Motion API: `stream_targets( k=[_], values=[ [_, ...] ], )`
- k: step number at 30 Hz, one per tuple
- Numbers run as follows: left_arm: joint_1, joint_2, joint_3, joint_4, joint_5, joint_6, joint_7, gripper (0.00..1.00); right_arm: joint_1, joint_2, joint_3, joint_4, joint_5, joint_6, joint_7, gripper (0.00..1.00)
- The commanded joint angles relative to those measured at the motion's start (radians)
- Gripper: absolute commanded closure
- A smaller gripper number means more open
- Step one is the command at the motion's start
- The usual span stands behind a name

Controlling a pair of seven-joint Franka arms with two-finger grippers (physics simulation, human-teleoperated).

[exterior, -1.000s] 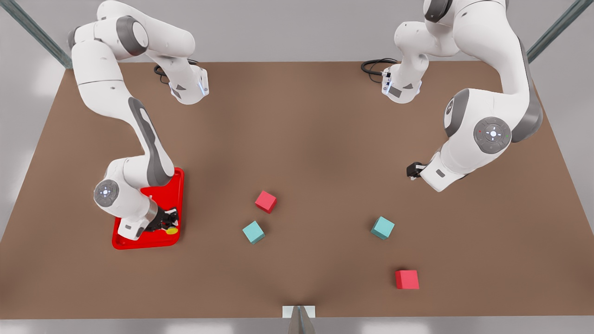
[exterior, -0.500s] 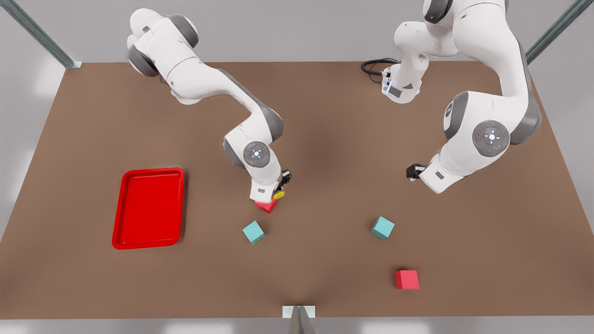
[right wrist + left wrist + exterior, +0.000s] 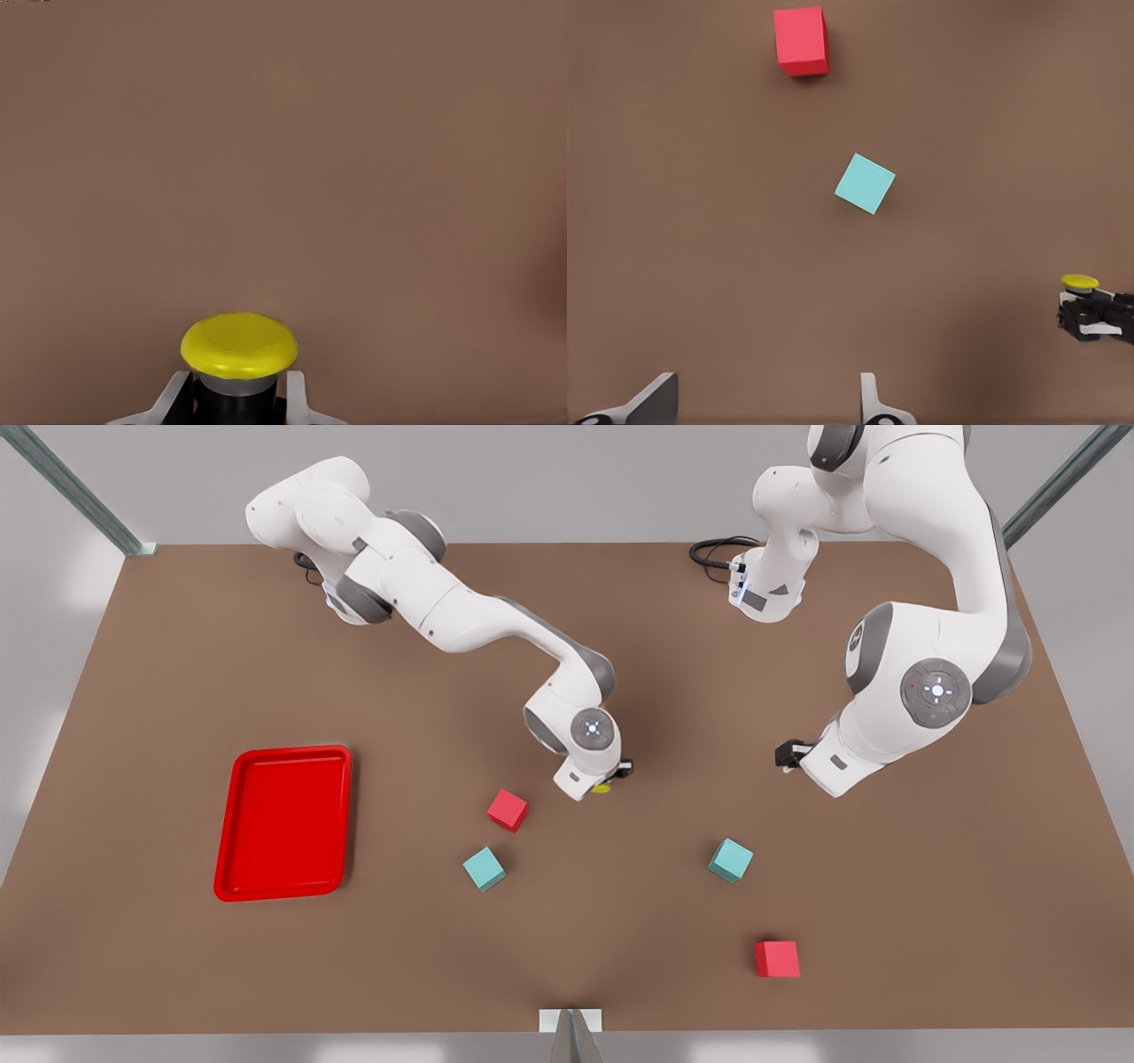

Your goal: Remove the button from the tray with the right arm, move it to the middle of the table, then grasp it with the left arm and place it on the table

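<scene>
- Your right gripper (image 3: 611,779) sits just right of centre in the front view, above the table (image 3: 620,921), fingers clamped on the button (image 3: 601,787).
- In the right wrist view the button (image 3: 239,347) is pinched by its dark base between the two pale fingertips (image 3: 297,394); yellow cap clear of them, facing the brown tabletop (image 3: 283,159).
- The left wrist view catches the same grip from afar: right gripper (image 3: 1099,314) at the frame's right edge, yellow cap (image 3: 1080,282) on top of it.
- You can see the right arm (image 3: 461,615) reaching from the upper left of the front view down to mid-frame.
- Left gripper (image 3: 788,753) hangs right of centre in the front view, well apart from the button. Its fingers (image 3: 656,398) are spread wide in the left wrist view, nothing between them.
- Left arm (image 3: 930,682) is folded at the frame's right side, waiting.
- Red cube (image 3: 508,810) sits on the table just lower left of the right gripper, not touching it.
- Teal cube (image 3: 484,869) lies below that, near it.
- Second teal cube (image 3: 730,860) is lower right of centre; the left wrist view shows it (image 3: 866,183) mid-frame.
- Second red cube (image 3: 777,958) is lower right in the front view; in the left wrist view (image 3: 802,41) at top.
- Tray (image 3: 283,824) is at the left of the front view, flat on the table, well apart from both grippers.
</scene>
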Motion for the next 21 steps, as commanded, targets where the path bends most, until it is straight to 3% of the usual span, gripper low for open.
stream_targets(
  k=[1,5,7,8,9,10,11,18,20,21],
  values=[
    [0.0,0.001,0.0,0.0,0.001,0.005,-0.001,0.0,0.0,0.009,-0.001,0.001,-0.007,0.032,0.559,0.6],
    [0.0,0.002,0.0,0.0,0.001,0.005,-0.001,0.0,0.002,0.023,-0.013,-0.001,-0.009,0.046,0.553,0.55],
    [0.0,0.005,0.0,0.0,0.001,0.006,-0.001,0.0,0.004,0.026,-0.019,-0.001,-0.009,0.047,0.547,0.44],
    [0.0,0.007,0.0,0.002,0.001,0.006,-0.001,0.0,0.005,0.03,-0.021,-0.001,-0.012,0.047,0.547,0.32],
    [0.0,0.005,0.0,0.002,0.001,0.006,-0.001,0.0,0.005,0.032,-0.021,-0.002,-0.012,0.047,0.544,0.31],
    [0.0,0.007,0.0,0.002,0.001,0.006,-0.001,0.0,0.005,0.032,-0.021,-0.001,-0.012,0.047,0.542,0.07],
    [0.0,0.007,0.0,0.002,0.001,0.006,-0.001,0.0,0.004,0.029,-0.019,-0.001,-0.012,0.044,0.527,0.0],
    [-0.009,0.005,0.0,0.005,0.004,0.008,-0.002,0.0,-0.039,-0.069,0.013,-0.002,-0.001,0.029,0.424,0.0],
    [-0.111,0.008,0.0,0.005,0.001,0.006,-0.1,0.0,-0.136,-0.212,0.015,-0.014,-0.003,-0.087,0.147,0.0],
    [-0.179,0.043,0.0,0.031,-0.004,0.008,-0.331,0.0,-0.234,-0.344,0.013,-0.014,-0.007,-0.311,-0.15,0.0]
  ],
)
